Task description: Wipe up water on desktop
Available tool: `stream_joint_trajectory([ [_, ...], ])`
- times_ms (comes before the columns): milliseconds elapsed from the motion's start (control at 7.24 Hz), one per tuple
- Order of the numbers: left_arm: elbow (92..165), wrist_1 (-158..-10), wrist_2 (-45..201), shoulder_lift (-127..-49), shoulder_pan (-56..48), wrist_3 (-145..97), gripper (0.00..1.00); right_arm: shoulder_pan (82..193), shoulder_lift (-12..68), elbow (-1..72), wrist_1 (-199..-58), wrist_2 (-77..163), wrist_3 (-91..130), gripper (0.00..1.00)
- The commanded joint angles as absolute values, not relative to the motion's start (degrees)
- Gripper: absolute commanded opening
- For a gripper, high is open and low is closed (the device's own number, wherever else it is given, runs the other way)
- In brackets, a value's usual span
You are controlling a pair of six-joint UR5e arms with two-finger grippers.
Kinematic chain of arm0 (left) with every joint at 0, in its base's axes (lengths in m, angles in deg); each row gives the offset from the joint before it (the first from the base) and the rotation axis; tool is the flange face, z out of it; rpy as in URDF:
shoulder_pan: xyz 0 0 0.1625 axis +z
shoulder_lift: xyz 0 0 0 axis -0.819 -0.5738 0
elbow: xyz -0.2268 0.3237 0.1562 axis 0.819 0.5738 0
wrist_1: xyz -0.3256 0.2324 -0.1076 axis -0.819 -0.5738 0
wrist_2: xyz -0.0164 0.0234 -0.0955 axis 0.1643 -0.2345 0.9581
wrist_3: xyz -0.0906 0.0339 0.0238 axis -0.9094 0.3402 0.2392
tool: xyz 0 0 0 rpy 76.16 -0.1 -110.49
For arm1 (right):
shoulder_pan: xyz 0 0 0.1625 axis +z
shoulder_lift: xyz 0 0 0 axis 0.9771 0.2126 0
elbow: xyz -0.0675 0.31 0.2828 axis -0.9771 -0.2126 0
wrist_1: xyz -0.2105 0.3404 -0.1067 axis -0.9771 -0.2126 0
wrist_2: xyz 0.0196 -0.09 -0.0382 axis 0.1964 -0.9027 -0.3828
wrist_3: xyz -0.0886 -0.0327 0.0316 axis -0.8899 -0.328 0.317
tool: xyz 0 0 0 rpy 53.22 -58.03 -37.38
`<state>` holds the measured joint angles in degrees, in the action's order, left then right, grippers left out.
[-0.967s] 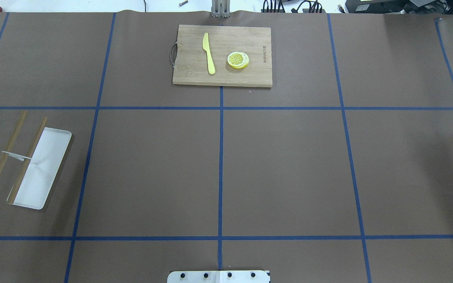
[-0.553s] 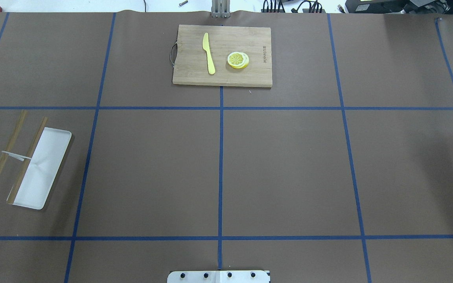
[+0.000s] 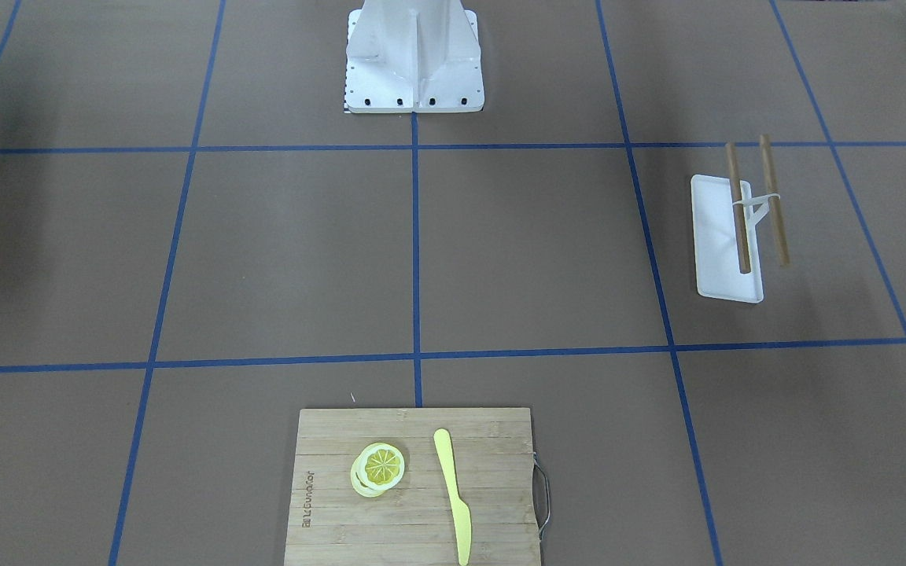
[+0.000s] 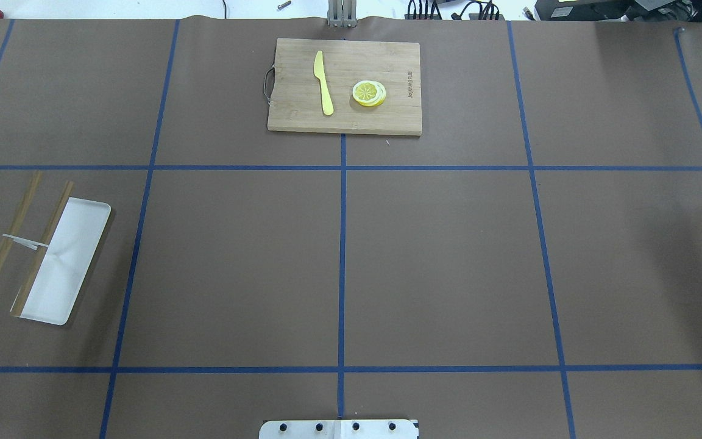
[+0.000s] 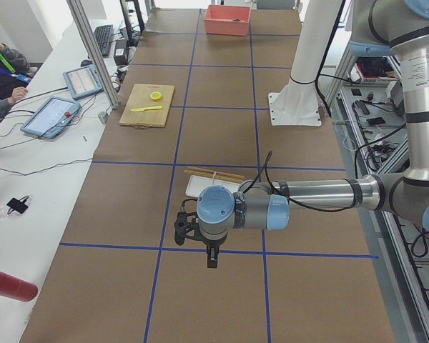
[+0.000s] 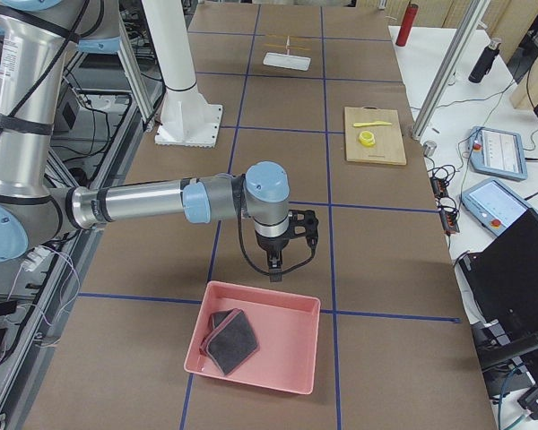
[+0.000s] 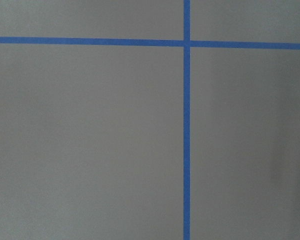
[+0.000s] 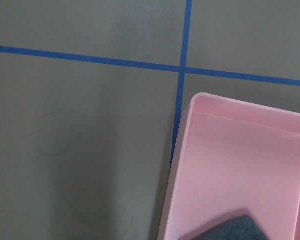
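Brown, blue-lined desk (image 4: pixel 448 256) filling every view.
We see the left tool (image 5: pixel 211 256) above it near the tray (image 5: pixel 196 187), the right tool (image 6: pixel 276 262) just beside the bin (image 6: pixel 282 345) with a cloth (image 6: pixel 231 340); we cannot tell how open either is, but both hold nothing.

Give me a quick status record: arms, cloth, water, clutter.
left end effector: over bare desktop, open or shut unclear
right end effector: above desktop near pink bin, open or shut unclear
cloth: grey, folded, in the bin, not yet picked up
water: no clear puddle; faint outline near bin
clutter: cutting board with knife and lemon slices; white tray, two wooden sticks
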<state>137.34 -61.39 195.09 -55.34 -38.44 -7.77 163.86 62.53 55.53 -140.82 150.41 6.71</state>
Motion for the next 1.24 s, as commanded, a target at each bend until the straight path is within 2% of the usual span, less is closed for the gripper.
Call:
stream_joint_trajectory([
  [0,137.1,-61.4,195.1,-55.3,-38.4,-7.8,0.99,163.9,62.5,55.7,-140.8,150.4,6.7,1.0],
  [1106,137.0,-61.4,195.0,-55.3,-38.4,-7.8,0.99,163.9,62.5,55.7,-140.9,151.5,6.7,1.0],
])
